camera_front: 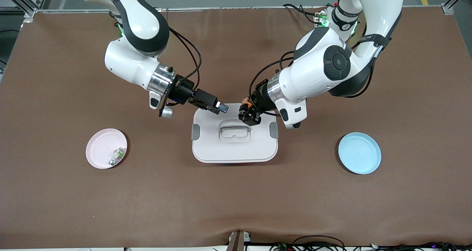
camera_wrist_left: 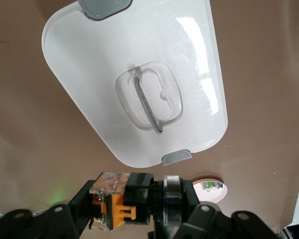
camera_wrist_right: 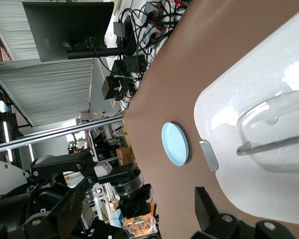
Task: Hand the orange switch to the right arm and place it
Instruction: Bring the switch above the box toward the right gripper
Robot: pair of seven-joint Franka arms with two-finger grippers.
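Orange switch (camera_front: 246, 108) in left gripper (camera_front: 249, 115) fingers; right gripper (camera_front: 220, 107) open nearby.

Brown table (camera_front: 236, 206): white lidded box (camera_front: 234, 147) centre; pink plate (camera_front: 101, 147), blue plate (camera_front: 359, 153) at ends.

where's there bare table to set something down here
Bare brown table runs along the front-camera edge, and between the white lidded box and each plate: pink plate, blue plate. Crowded above the box lid, where the left pincer holding the orange switch meets the open right pincer.
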